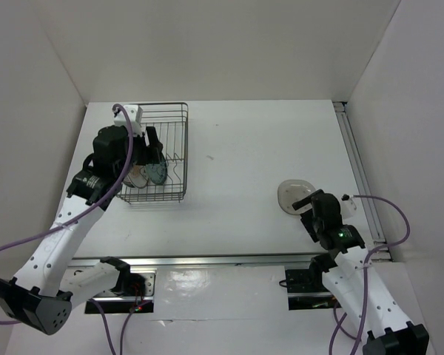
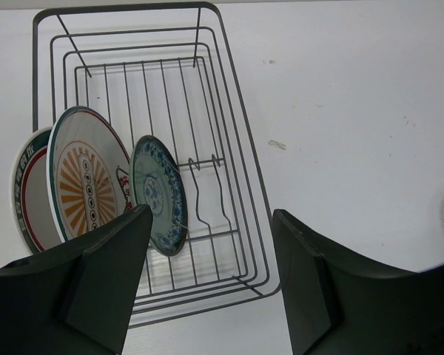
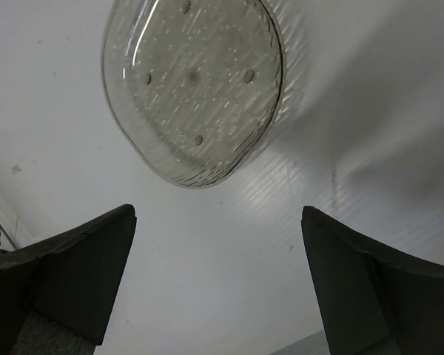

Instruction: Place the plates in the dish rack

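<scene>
Plates already fill part of the dish rack (image 2: 229, 111): the red-rimmed plate (image 2: 29, 192), the sunburst plate (image 2: 85, 181) and the teal-blue plate (image 2: 159, 194) stand on edge side by side toward its near end. The left gripper (image 2: 211, 244) hovers above them, jaws apart and empty. The translucent plate (image 3: 192, 89) lies flat on the table (image 1: 244, 148), well apart from the rack and just ahead of the right gripper (image 3: 218, 222), whose jaws stand wide with nothing between them. Fetching this last plate looks like the step in hand. Its flat lie likely calls for a low, angled approach over one edge.
</scene>
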